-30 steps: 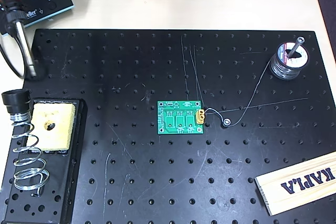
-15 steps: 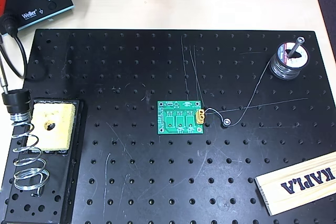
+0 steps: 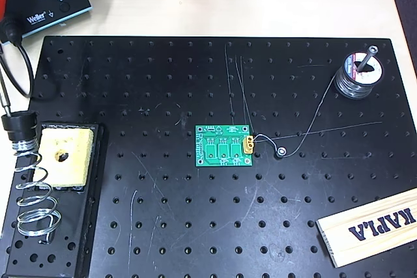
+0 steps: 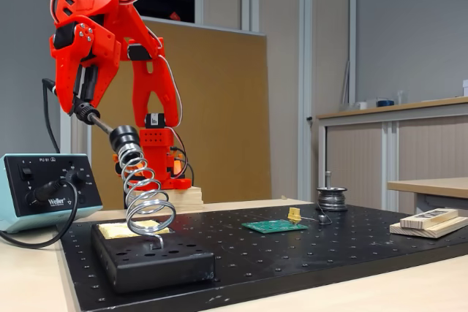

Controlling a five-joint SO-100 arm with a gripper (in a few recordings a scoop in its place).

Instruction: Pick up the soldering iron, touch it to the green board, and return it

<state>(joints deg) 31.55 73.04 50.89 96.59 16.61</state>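
The gripper [image 4: 82, 104] fingers are gripping the soldering iron [image 4: 97, 121], its tip sitting in the spiral holder [image 4: 144, 202], at nine o'clock from the green board [image 3: 224, 146].

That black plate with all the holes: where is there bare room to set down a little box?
The black plate is bare along its top, between the left edge and the solder spool, and across the bottom, between the sponge stand and the wooden block. It is crowded around the green board, where thin wires cross.

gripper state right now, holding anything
The gripper is shut on the soldering iron, whose tip end sits in the top of the spiral holder.
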